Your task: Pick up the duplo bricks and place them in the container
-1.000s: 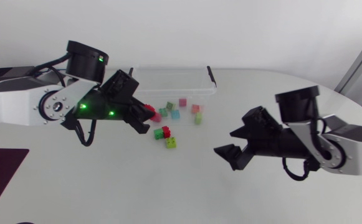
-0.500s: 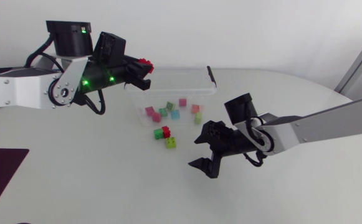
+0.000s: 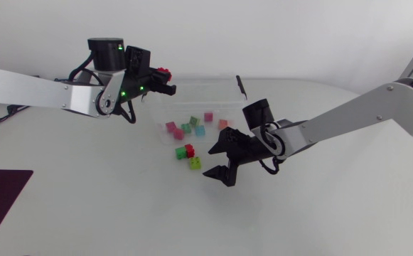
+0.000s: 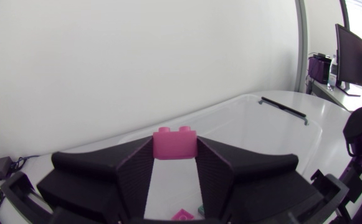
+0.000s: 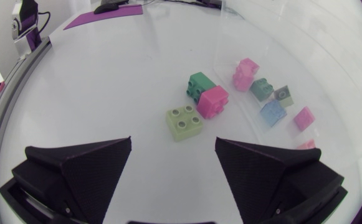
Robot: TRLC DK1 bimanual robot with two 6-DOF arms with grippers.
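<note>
Now 1 brick held, 3 loose, approx 8 in container.

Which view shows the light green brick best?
The right wrist view: the light green brick lies large ahead of the right tool, studs visible. The head view shows it small; the left wrist view misses it.

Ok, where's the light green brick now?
Near the head view's middle, the light green brick lies just ahead of the right gripper, by the red and green pair.
</note>
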